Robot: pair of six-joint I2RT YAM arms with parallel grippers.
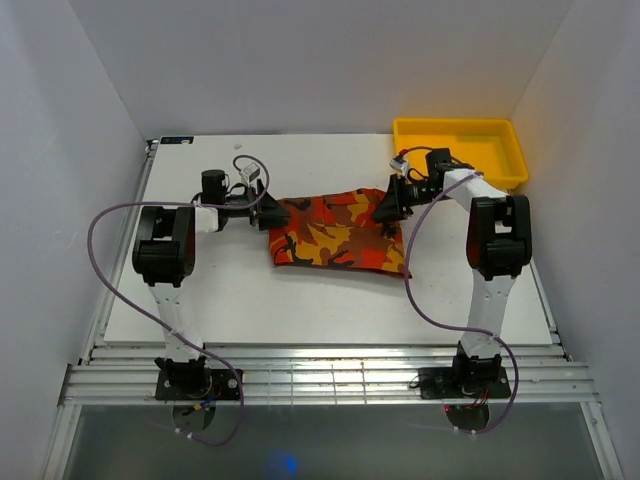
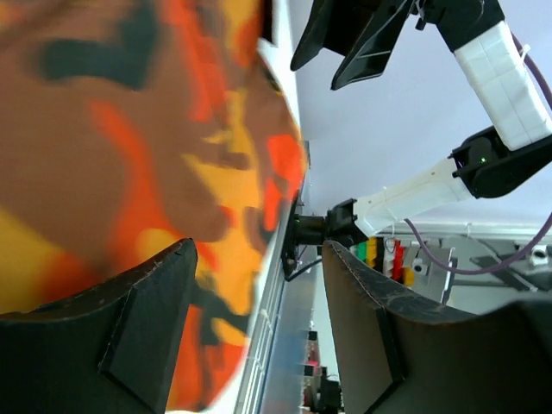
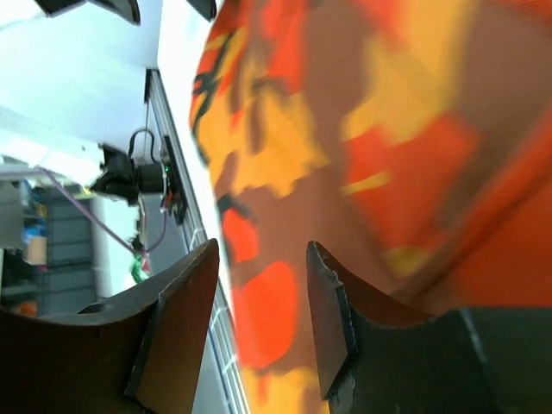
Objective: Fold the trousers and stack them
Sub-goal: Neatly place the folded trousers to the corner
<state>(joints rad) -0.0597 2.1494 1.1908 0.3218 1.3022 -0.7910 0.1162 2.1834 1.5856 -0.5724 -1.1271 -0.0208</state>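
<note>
Lying in the middle of the table (image 1: 220, 300), the trousers (image 1: 335, 235) form a flat, roughly rectangular folded bundle. The left gripper (image 1: 268, 212) is at its left edge and the right gripper (image 1: 385, 205) at its far right corner, both low and pointing inward, probably to take opposite ends for another fold. Both have the jaws apart, with no cloth pinched between. Beyond, at the far right corner, stands the yellow tray (image 1: 455, 123), likely the stacking place.

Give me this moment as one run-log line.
trousers: folded flat, mid-table | left gripper: open, at far-left corner | right gripper: open, at far-right corner | yellow tray: far right, apart from trousers
</note>
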